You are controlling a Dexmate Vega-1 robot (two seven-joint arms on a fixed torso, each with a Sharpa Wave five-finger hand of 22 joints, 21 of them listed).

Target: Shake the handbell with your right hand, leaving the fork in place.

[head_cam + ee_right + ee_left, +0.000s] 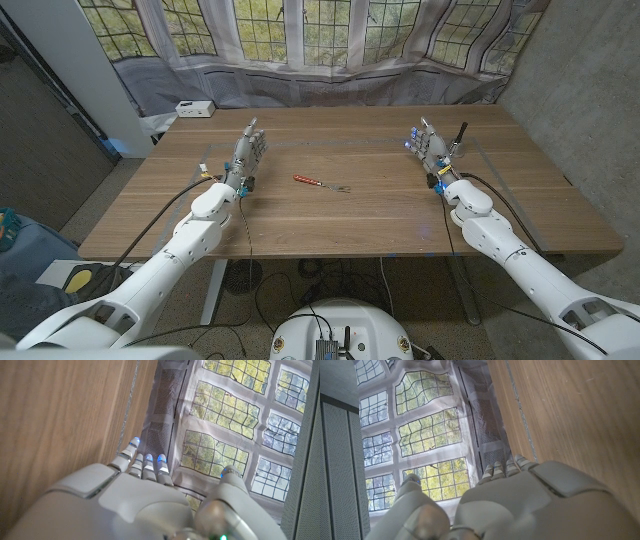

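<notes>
In the head view we saw the wooden counter [350, 215] with the fork [321, 183] lying near its middle, its red handle pointing to the left and its metal tines to the right, well apart from both hands. The left hand [246, 155] stood on its edge at the left side of the counter, fingers stretched toward the far edge and holding nothing. The right hand [430, 148] stood likewise on the right side, fingers extended and apart, small blue lights at their tips, nothing in its grasp. Just beside that hand, on its right, a dark upright handle showed, which we took for the handbell [458, 138]; its lower part was hidden behind the hand, and we could not tell whether the two touched. A small white box [194, 108] sat at the far left corner of the counter, and a curtain printed with leaded windows [330, 35] hung behind. In the left wrist view we saw the palm side of the left hand [520, 505], its fingers [506, 467] straight and side by side, the thumb held apart, against the wood and the curtain. In the right wrist view the right hand [130, 505] showed the same open pose, its fingertips [148, 459] lit blue, the thumb standing off to one side.
</notes>
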